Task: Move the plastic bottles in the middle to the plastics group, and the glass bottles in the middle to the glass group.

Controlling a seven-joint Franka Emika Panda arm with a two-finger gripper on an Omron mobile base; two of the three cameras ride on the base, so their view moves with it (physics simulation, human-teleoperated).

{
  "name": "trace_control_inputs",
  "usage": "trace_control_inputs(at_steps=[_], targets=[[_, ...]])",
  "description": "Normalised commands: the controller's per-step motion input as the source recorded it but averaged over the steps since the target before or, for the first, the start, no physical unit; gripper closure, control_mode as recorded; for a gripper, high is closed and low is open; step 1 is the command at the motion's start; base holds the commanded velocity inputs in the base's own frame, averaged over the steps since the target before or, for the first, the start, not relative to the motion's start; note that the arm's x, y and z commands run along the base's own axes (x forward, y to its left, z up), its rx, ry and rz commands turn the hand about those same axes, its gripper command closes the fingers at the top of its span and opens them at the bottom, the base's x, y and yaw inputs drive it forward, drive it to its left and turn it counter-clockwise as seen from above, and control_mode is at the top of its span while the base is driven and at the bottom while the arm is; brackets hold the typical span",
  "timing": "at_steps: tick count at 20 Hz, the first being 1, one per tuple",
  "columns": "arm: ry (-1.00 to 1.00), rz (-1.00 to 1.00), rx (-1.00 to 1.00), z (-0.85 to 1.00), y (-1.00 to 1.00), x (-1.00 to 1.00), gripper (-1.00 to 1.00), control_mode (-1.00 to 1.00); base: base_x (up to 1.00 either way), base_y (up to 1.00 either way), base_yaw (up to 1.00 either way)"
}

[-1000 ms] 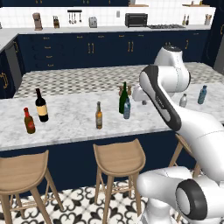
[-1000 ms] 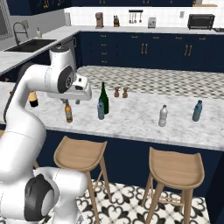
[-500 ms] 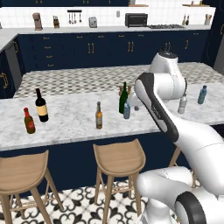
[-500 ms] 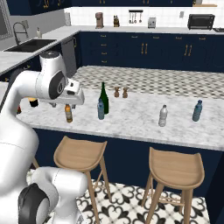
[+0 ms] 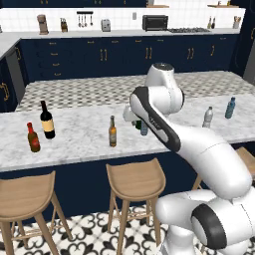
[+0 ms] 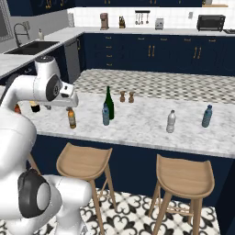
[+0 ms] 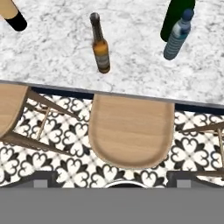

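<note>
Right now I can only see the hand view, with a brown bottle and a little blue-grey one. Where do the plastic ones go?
Observer: Far to the robot's right on the counter, a pale grey bottle and a bright blue bottle stand a little apart.
Operator: And the glass ones?
Observer: At the left end, a small red-brown bottle stands beside the black wine bottle.
</note>
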Motion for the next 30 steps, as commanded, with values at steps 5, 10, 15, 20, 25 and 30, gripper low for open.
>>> trace_control_inputs(at_steps=[5,10,15,20,25,30], targets=[[0.21,0.07,0.0,-0.03,0.3,0.9,-1.0,-1.0,0.0,0.0,0.0],[0.22,0.1,-0.01,-0.1,0.24,0.8,-1.0,-1.0,0.0,0.0,0.0],[0.15,0.07,-0.1,-0.31,0.35,0.57,-1.0,-1.0,0.0,0.0,0.0],[0.03,0.03,-0.17,-0.4,0.13,0.36,-1.0,-1.0,0.0,0.0,0.0],[0.0,0.07,-0.09,-0.4,0.01,0.2,-1.0,-1.0,0.0,0.0,0.0],[-0.05,0.01,0.0,-0.25,0.0,0.16,-1.0,-1.0,0.0,0.0,0.0]])
